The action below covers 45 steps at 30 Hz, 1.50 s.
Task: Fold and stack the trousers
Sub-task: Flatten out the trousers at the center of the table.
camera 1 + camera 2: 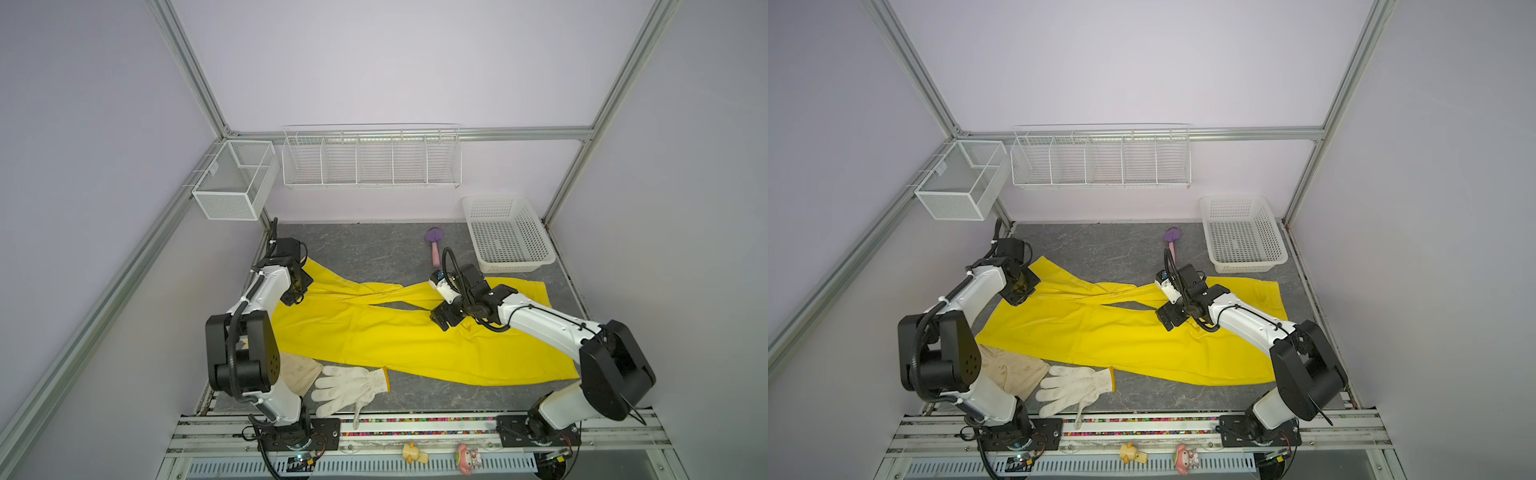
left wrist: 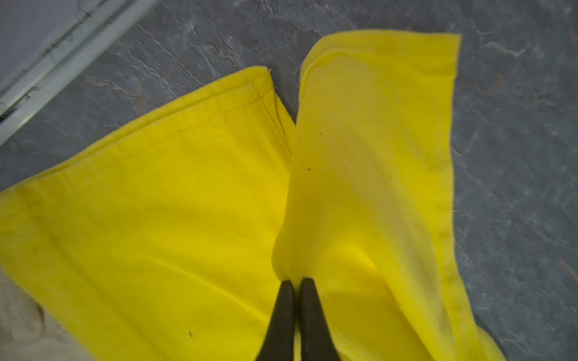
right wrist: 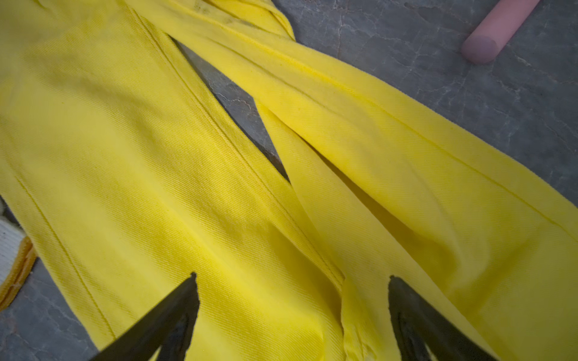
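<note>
In both top views the yellow trousers (image 1: 374, 332) lie spread across the grey marbled desk (image 1: 374, 245), waist toward the right arm and legs toward the left arm. The far leg is twisted narrow. The left tool (image 1: 296, 296) is raised over the desk, holding up the far leg near its end. The right tool (image 1: 1168, 322) hovers near the crotch, its arm crossing over the waist. At the near edge a white knit glove (image 1: 349, 386) touches a cream glove (image 1: 299, 370), which is partly under the left arm. Behind the trousers are a purple-headed pink handle (image 1: 435, 257) and a perforated white basket (image 1: 536, 232).

Left wrist: the left tool (image 2: 294, 283) has its dark tapered fingers together, clamped on a raised pinch of twill trousers (image 2: 187, 218). Two stitched hems lie ahead on the desk (image 2: 516, 156).

Right wrist: the right tool (image 3: 292, 276) has its fingers wide apart over the trousers (image 3: 156, 156), holding nothing. Bare desk (image 3: 438, 62) shows in the wedge between the legs. The smooth round pink handle (image 3: 494, 34) and the knit glove (image 3: 9, 240) with its yellow cuff sit at the edges.
</note>
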Available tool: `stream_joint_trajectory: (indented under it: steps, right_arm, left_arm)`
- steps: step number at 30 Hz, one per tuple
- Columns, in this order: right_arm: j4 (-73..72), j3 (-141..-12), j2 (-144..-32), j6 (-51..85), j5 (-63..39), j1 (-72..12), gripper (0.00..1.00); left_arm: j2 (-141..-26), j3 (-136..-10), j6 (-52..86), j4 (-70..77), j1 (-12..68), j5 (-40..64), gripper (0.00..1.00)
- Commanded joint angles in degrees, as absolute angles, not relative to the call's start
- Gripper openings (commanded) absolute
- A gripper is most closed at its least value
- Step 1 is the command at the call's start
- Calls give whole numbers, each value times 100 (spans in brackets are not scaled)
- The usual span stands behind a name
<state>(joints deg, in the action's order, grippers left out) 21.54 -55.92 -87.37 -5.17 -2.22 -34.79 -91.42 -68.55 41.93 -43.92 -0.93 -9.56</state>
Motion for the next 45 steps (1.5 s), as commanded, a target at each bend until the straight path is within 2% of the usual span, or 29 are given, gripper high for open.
stream_joint_trajectory:
  steps: [1,7,10,16,25,31,39,45]
  right_arm:
    - [2104,-5669,-8629,-616,-263,-3445,95]
    - [2038,-5678,-8668,-634,-333,-3439,95]
    - [2021,-5669,-8659,-624,-361,-3444,95]
    - [1970,-5678,-8659,-607,-358,-3460,95]
    - [1951,-5778,-8790,-615,-233,-3457,95]
    - [1990,-5974,-9057,-615,28,-3432,95]
    - [1916,-6433,-9648,-455,86,-3228,94]
    - [2029,-7017,-10433,-106,234,-3013,88]
  left_arm:
    - [-8406,-6730,4423,-5244,18,-1428,0]
    - [-7401,-6821,4557,-5561,246,-1435,0]
    - [-7433,-6894,4547,-5306,245,-1500,0]
    - [-8637,-7626,4258,-4799,238,-1559,0]
    - [-10552,-9188,4318,-4802,238,-2084,0]
    - [-11240,-9729,4103,-4749,285,-2701,0]
    - [-12461,-10904,3596,-5107,368,-2670,0]
    - [-13033,-11581,3360,-5271,385,-2755,2]
